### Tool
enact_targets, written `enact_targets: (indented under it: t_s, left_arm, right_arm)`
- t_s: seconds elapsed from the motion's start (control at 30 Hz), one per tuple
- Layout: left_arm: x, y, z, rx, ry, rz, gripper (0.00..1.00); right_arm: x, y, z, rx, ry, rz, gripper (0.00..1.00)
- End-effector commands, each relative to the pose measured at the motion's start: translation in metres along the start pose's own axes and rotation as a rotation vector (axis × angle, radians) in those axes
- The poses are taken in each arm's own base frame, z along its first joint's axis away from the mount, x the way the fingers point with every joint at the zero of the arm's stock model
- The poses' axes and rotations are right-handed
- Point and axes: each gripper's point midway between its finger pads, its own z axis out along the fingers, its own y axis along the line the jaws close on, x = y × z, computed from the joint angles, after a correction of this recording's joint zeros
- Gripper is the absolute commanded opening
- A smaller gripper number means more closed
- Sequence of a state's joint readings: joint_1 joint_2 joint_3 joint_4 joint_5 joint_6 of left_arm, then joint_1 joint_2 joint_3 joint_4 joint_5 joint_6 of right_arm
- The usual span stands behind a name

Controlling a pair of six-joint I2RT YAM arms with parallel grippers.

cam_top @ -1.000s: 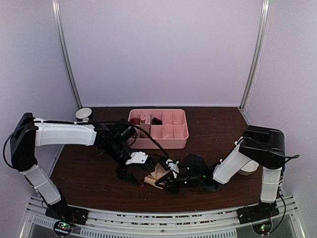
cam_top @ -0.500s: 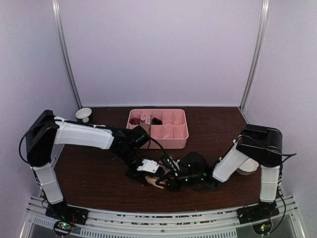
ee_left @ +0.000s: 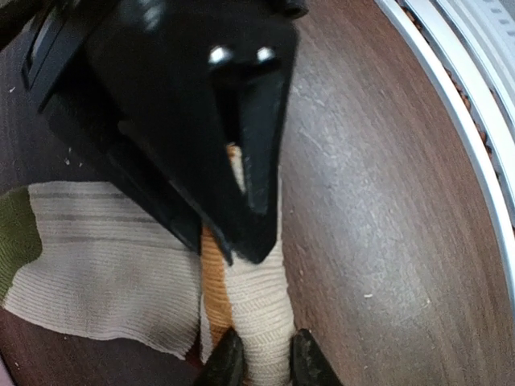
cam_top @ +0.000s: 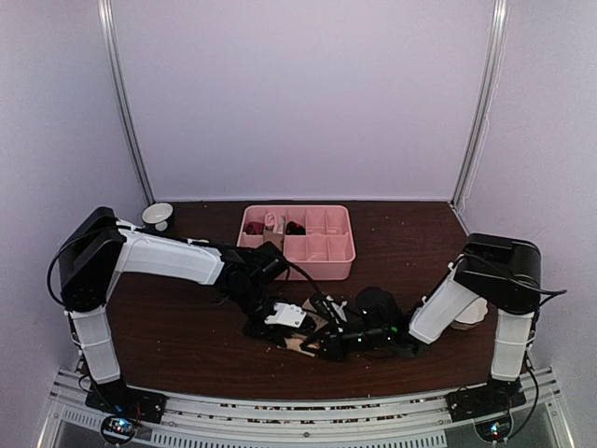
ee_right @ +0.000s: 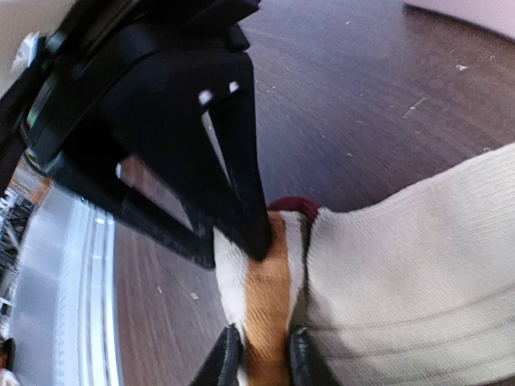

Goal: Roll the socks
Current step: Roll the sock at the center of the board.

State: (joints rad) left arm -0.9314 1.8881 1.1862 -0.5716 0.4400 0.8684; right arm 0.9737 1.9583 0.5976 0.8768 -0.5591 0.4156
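A beige-tan sock (ee_left: 105, 273) with an olive patch lies bunched on the dark table between my two arms, its edge folded into a thick ridge with an orange band (ee_right: 269, 289) and a maroon tip (ee_right: 294, 205). My left gripper (ee_left: 265, 366) is shut on the ridge from one side. My right gripper (ee_right: 261, 362) pinches the same ridge from the opposite side, so the two tips nearly meet. From above, the sock (cam_top: 297, 329) shows only as a pale scrap between the left gripper (cam_top: 284, 322) and the right gripper (cam_top: 322, 341). No other sock shows on the table.
A pink divided tray (cam_top: 322, 266) with a few small items stands just behind the arms. A white bowl (cam_top: 157, 215) sits at the back left and a pale object (cam_top: 471, 313) by the right arm. The metal rail (ee_left: 475, 121) runs along the table's near edge.
My left arm has swung right to the sock and its jaws have shut on the folded edge. The right gripper stays on the sock, its jaws slightly eased.
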Motion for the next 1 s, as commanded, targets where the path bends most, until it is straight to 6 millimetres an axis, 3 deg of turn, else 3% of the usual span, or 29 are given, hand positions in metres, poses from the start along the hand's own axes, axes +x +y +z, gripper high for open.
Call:
enact_targets:
  t_s: [0.0, 0.13, 0.27, 0.43, 0.5, 0.6, 0.7, 0.8, 0.83, 0.9, 0.97]
  left_arm:
    - [0.003, 0.0, 0.009, 0.032, 0.026, -0.088, 0.17]
    - [0.002, -0.007, 0.014, 0.095, 0.02, -0.164, 0.15]
    - [-0.002, -0.018, 0.016, 0.17, -0.003, -0.226, 0.14]
    - [-0.007, -0.024, 0.017, 0.242, -0.022, -0.293, 0.13]
    - [-0.012, -0.025, 0.014, 0.284, -0.047, -0.331, 0.12]
    - [-0.018, -0.023, 0.01, 0.331, -0.083, -0.389, 0.12]
    - [-0.022, -0.023, 0.008, 0.366, -0.11, -0.43, 0.12]
    - [-0.025, -0.023, 0.008, 0.377, -0.128, -0.453, 0.13]
    - [-0.027, -0.023, 0.008, 0.384, -0.136, -0.463, 0.13]
    - [-0.029, -0.024, 0.008, 0.402, -0.148, -0.485, 0.13]
    - [-0.031, -0.023, 0.011, 0.417, -0.153, -0.514, 0.13]
  right_arm:
    - [0.069, -0.041, -0.031, 0.204, 0.179, 0.069, 0.27]
    - [0.057, -0.042, -0.046, 0.255, 0.116, -0.009, 0.38]
    - [0.05, -0.043, -0.054, 0.284, 0.077, -0.04, 0.41]
    - [0.022, -0.035, -0.082, 0.388, -0.102, -0.166, 0.49]
    - [0.012, -0.034, -0.096, 0.497, -0.132, -0.252, 0.98]
    - [-0.007, -0.035, -0.118, 0.662, -0.181, -0.335, 1.0]
    - [-0.027, -0.053, -0.157, 0.882, -0.315, -0.24, 1.0]
    - [-0.025, -0.052, -0.177, 0.824, -0.458, -0.097, 1.0]
    - [-0.026, -0.046, -0.176, 0.767, -0.48, -0.092, 1.0]
    - [-0.025, -0.03, -0.156, 0.677, -0.393, -0.213, 1.0]
    - [-0.005, -0.023, -0.133, 0.663, -0.225, -0.349, 1.0]
